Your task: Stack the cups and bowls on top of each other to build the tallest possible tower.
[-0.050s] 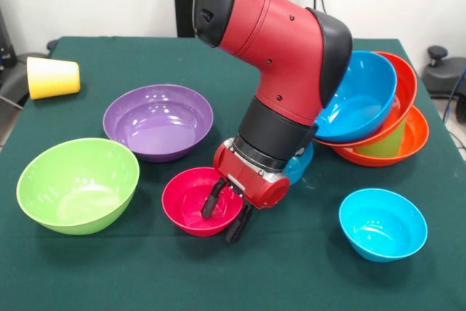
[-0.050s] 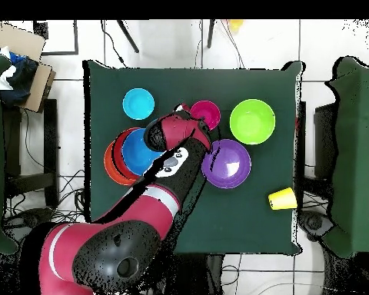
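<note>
One gripper (image 1: 227,216) straddled the near rim of the small glossy pink-red plastic bowl (image 1: 191,198) at the table's front; I judged it light, slick, best pinched at that rim.

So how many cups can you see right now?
2: a yellow cup lying on its side near the table's corner, and a green cup wedged between the stacked orange bowls. Others may be hidden behind the arm.

A green table (image 1: 218,71) stands with a cardboard box (image 2: 22,54) just beside it.
</note>
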`<action>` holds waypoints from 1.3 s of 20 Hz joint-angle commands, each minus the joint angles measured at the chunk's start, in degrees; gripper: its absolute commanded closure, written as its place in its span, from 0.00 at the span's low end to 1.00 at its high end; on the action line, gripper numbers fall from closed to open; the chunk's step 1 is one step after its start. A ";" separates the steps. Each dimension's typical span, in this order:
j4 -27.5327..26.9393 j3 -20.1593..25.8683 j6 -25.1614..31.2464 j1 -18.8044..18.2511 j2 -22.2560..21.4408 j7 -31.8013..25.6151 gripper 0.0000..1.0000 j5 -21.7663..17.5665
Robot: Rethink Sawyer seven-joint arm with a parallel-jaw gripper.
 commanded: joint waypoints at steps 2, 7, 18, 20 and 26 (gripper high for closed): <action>-0.01 5.92 -1.98 0.07 3.03 3.45 0.00 -0.25; 0.88 7.13 -1.22 -0.63 1.72 2.22 0.00 -1.07; 1.03 7.86 -1.05 -1.17 1.31 1.57 0.00 -1.42; 0.99 7.84 -0.95 -1.16 1.33 1.56 0.00 -1.39; 1.06 8.22 -0.82 -1.44 1.13 1.20 0.00 -1.57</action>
